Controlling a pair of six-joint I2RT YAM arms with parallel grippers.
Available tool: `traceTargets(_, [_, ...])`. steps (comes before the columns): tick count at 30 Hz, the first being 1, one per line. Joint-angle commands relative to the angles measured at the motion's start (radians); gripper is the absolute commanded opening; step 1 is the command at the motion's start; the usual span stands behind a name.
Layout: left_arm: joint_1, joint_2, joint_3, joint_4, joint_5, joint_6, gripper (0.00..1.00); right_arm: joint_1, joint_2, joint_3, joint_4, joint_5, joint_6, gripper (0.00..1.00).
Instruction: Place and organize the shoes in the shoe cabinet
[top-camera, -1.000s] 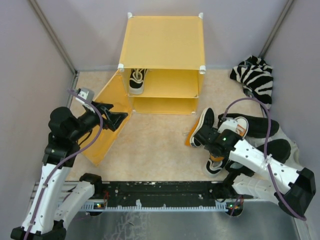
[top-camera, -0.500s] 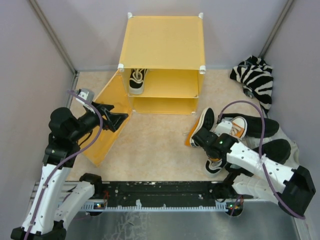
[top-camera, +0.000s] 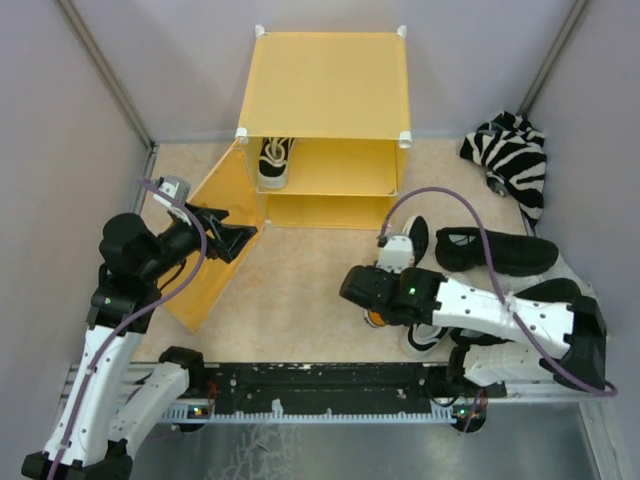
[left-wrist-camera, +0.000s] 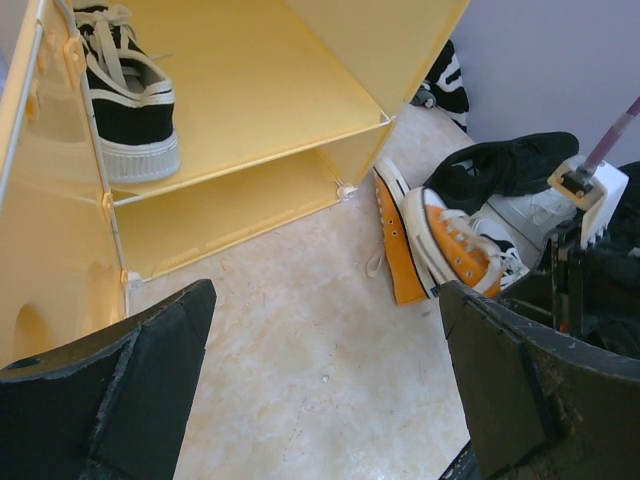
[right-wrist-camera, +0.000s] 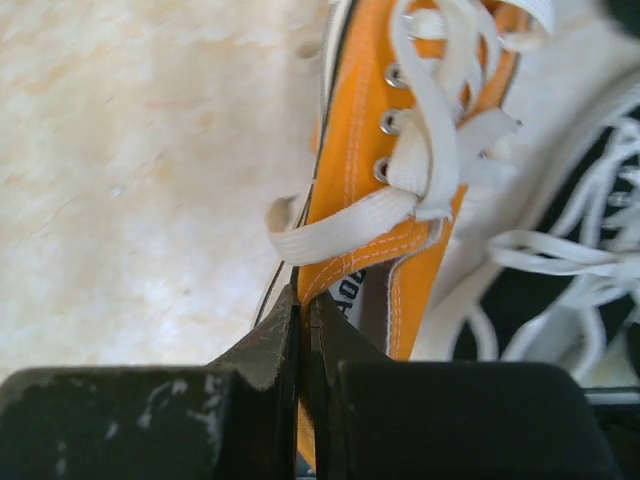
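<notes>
The yellow-orange shoe cabinet (top-camera: 325, 85) stands at the back with its door (top-camera: 215, 235) swung open to the left. One black-and-white sneaker (top-camera: 273, 160) (left-wrist-camera: 125, 95) sits on the upper shelf. My right gripper (right-wrist-camera: 308, 300) (top-camera: 358, 290) is shut on the collar edge of an orange sneaker (right-wrist-camera: 400, 130) (left-wrist-camera: 460, 245), which the arm mostly hides from above. A second orange sneaker (left-wrist-camera: 395, 235) lies on its side beside it. Another black-and-white sneaker (top-camera: 420, 338) lies under the right arm. My left gripper (top-camera: 235, 238) (left-wrist-camera: 330, 390) hovers open by the door, holding nothing.
A zebra-striped cloth (top-camera: 510, 155) is bunched in the back right corner. A black shoe-shaped item (top-camera: 495, 250) lies on the floor right of the orange pair. Grey walls close in on both sides. The right arm's purple cable (top-camera: 440, 195) loops above the shoes.
My right gripper has shut on the orange sneaker and the arm has swung left toward the middle of the floor. The left arm has not moved.
</notes>
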Motion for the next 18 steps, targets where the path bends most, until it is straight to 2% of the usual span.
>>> traceTargets(1, [-0.005,-0.003,0.016,0.018,-0.007,0.002,0.99,0.095,0.092,0.082,0.107,0.062,0.028,0.00])
traceTargets(9, [-0.006,0.000,0.020,0.018,-0.004,0.002,0.99,0.096,0.305,0.065,0.471,0.043,-0.202,0.00])
traceTargets(13, [-0.005,0.000,0.023,0.013,-0.006,0.007,0.99,0.101,0.428,0.122,0.518,-0.011,-0.267,0.00])
traceTargets(18, [-0.005,0.003,0.015,0.012,-0.013,0.011,0.99,0.110,0.463,0.137,0.545,-0.036,-0.297,0.00])
